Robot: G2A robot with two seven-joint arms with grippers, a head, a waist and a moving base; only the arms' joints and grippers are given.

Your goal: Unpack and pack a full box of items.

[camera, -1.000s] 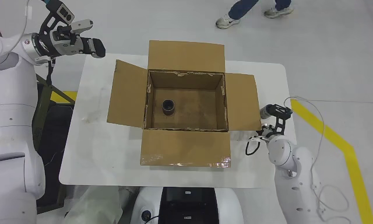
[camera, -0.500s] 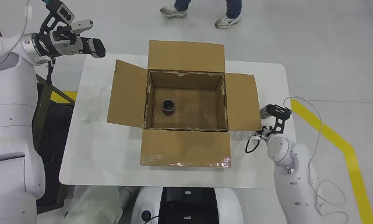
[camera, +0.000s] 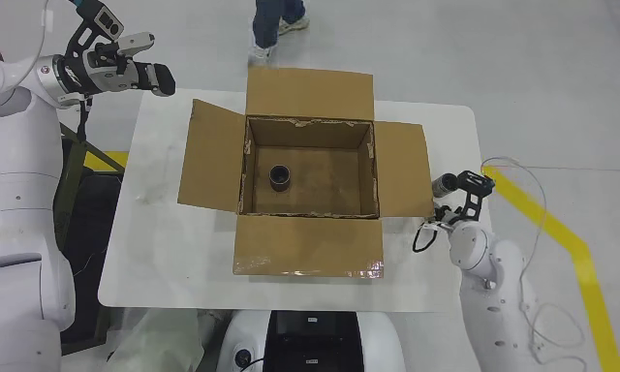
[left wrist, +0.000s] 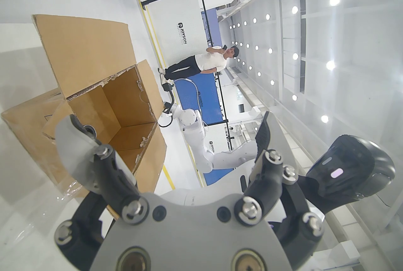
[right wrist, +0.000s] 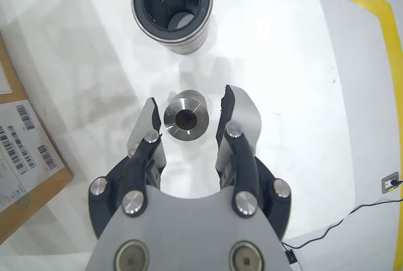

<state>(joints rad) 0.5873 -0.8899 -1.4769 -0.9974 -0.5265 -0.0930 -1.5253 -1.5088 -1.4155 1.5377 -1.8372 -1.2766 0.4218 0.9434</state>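
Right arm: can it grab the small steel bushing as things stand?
Probably yes: the right gripper is open, the steel bushing stands between its jaws, and the larger bearing stands clear beyond.

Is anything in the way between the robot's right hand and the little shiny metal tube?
Nothing visible does. The little metal tube sits between the open fingers of the right hand, touching neither. The bigger black cylinder stands beyond it.

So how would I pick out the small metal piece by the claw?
Find the white table, on the robot's right of the open cardboard box. Two cylinders stand there: yours is the short all-steel sleeve inside the open right gripper, much narrower than the black-lined bearing beside it.
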